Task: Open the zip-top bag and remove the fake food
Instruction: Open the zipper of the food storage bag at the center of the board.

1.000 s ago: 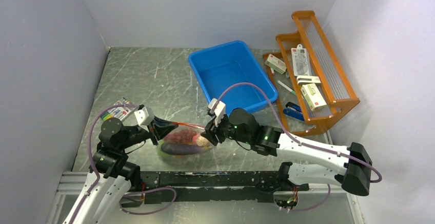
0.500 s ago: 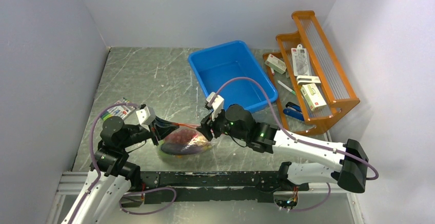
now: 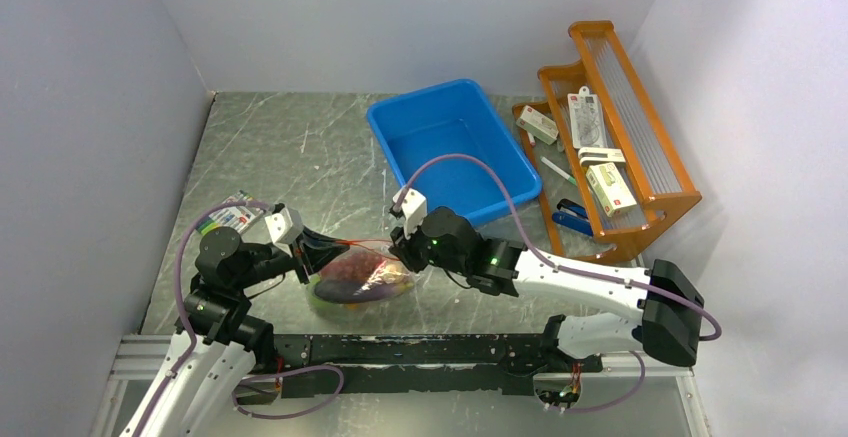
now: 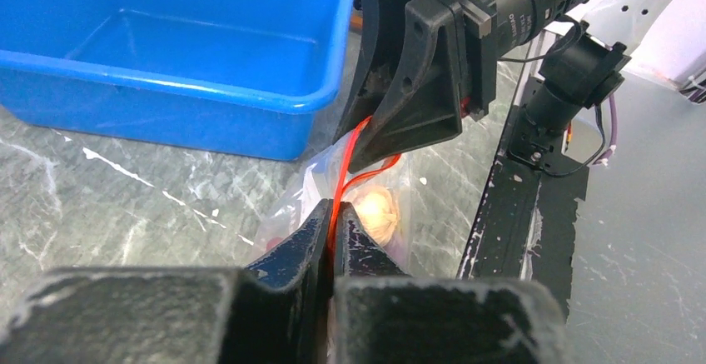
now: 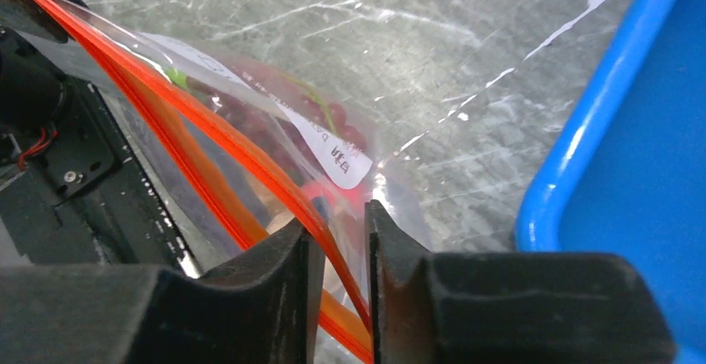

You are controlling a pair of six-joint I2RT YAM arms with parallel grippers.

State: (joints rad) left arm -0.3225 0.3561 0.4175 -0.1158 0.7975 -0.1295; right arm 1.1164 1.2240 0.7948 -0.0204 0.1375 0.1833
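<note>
1. Two ends of zip-top bag (image 3: 355, 282) mouth, near table (image 3: 280, 147) front edge, met by left gripper (image 3: 308, 252) and right gripper (image 3: 398, 250); fake food (image 3: 350, 269) inside; blue bin (image 3: 450, 142) beyond, apart.
2. Left wrist: clamped tight on red-orange zip strip (image 4: 350, 152); bin behind.
3. Right wrist: narrowly parted around strip; cannot tell whether pinching.

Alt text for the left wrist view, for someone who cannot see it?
The left pincer, shut on the red-orange strip of the zip-top bag, fills the bottom edge; the right pincer straddles the same strip from the far side. A beige bulb shows through the bag, with a blue bin behind.
</note>
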